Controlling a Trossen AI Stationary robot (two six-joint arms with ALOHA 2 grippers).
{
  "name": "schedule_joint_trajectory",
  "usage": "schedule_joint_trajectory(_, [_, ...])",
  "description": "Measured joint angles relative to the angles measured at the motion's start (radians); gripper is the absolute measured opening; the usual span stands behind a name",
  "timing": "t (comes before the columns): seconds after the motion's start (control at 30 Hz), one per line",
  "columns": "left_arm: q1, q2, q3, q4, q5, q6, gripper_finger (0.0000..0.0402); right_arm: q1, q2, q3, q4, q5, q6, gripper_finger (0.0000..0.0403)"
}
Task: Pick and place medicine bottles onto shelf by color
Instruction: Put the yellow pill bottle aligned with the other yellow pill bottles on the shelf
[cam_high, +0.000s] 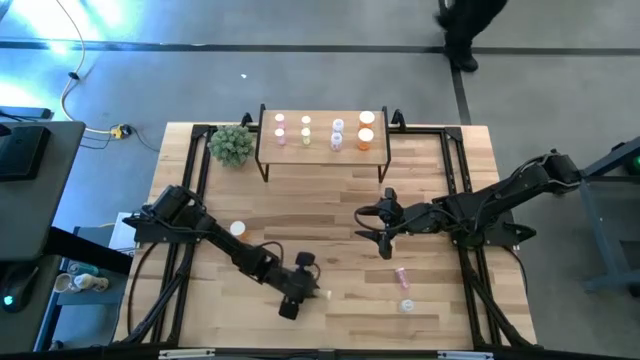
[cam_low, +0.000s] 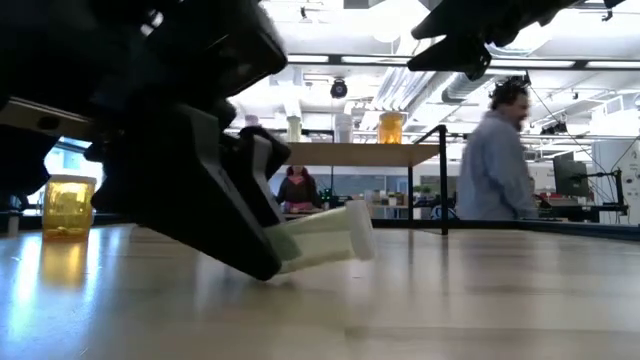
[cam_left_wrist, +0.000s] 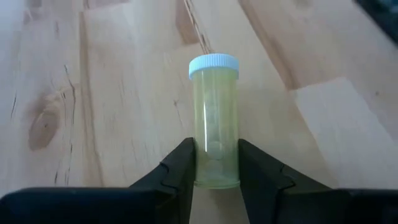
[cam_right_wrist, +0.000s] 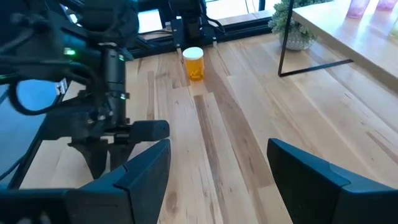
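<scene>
Left gripper (cam_left_wrist: 216, 171) pinches a yellow-green bottle (cam_left_wrist: 215, 121) lying on the table (cam_left_wrist: 124, 93), seen clearly by its wrist camera and the low camera. From above, at center right, the right gripper (cam_high: 372, 224) hovers spread, empty.

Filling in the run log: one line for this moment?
left gripper: shut on yellow-green bottle, lying on table | right gripper: open, waiting

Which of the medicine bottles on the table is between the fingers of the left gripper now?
The yellow-green bottle with the white cap, lying on its side near the table's front edge. The left gripper clamps its body; the pink bottle and orange bottle lie free.
</scene>
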Motion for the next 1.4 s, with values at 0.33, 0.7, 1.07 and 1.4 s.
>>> schedule_joint_trajectory(0.33, [0.007,-0.01,-0.285,0.651,0.0,-0.047,0.0094,0.0,0.049,0.0,0.101,-0.002,-0.028,0.0259])
schedule_joint_trajectory(0.7, [0.061,-0.013,-0.52,1.22,-0.038,-0.023,0.0095,-0.003,0.221,0.0,0.45,-0.006,-0.208,0.0259])
schedule_joint_trajectory(1.07, [0.104,-0.079,-0.572,1.277,-0.026,-0.037,0.0095,-0.028,0.425,0.001,0.826,-0.021,-0.323,0.0259])
schedule_joint_trajectory(1.4, [0.137,-0.191,-0.574,1.193,-0.036,0.018,0.0095,-0.089,0.54,0.06,0.914,-0.229,-0.306,0.0259])
